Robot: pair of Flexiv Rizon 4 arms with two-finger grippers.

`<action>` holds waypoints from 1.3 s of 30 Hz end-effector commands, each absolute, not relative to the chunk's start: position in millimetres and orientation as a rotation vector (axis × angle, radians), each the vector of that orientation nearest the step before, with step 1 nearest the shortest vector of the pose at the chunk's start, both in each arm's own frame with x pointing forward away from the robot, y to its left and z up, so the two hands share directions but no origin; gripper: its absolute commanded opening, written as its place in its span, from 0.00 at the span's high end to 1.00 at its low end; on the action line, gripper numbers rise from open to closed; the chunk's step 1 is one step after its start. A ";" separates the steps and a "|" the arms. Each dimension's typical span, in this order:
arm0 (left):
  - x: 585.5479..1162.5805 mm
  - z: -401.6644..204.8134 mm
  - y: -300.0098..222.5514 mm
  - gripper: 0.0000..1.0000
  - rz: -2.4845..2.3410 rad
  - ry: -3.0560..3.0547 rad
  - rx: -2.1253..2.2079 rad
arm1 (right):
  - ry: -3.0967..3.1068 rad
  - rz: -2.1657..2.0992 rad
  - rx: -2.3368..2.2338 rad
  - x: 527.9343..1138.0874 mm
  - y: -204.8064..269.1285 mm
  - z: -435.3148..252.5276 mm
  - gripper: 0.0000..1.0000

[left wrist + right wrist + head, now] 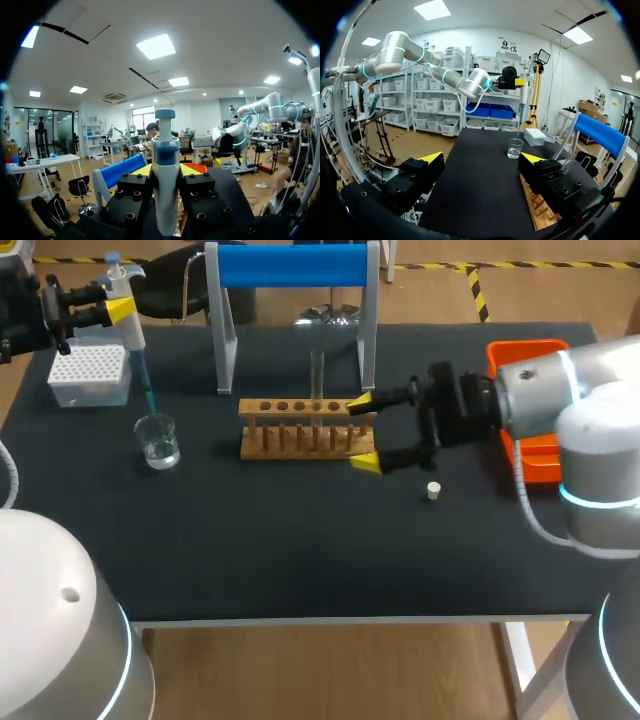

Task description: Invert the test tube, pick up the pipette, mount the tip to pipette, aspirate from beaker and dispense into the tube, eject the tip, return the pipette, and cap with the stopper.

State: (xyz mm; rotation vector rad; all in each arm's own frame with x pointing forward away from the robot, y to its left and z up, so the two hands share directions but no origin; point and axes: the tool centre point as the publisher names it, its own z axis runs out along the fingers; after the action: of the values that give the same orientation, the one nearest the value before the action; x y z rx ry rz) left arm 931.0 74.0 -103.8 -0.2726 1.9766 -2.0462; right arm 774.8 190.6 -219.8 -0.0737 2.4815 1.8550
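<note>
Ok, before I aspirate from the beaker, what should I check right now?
1. Pipette clamped in the left gripper: ok.
2. Blue tip mounted on the pipette: ok.
3. Beaker upright with liquid in it: ok.
4. Tip end below the liquid surface: cannot tell; it sits at about rim height in the head view.
5. Test tube standing in the rack: ok.
6. Right gripper open at the rack's end, well away from the beaker: ok.
</note>
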 end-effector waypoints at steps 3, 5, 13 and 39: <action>931.5 -104.1 74.2 1.00 -2.048 1.976 -0.269 | 2.534 1.655 0.020 768.5 246.7 -220.7 0.00; 931.5 -104.1 74.2 1.00 -2.048 1.976 -0.269 | 2.540 1.620 0.037 768.0 261.9 -221.4 0.00; 931.5 -104.1 74.2 1.00 -2.048 1.976 -0.269 | 2.544 1.572 0.078 772.9 317.4 -229.7 0.00; 931.5 -104.1 74.2 1.00 -2.048 1.976 -0.269 | 2.385 1.573 0.307 819.9 368.8 -274.2 0.00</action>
State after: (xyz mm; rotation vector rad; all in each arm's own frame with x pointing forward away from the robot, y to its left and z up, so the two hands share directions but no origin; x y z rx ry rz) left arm 930.8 73.7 -103.7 -0.2728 1.9769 -2.0460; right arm 816.3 346.6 -254.1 0.2725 2.4682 1.5440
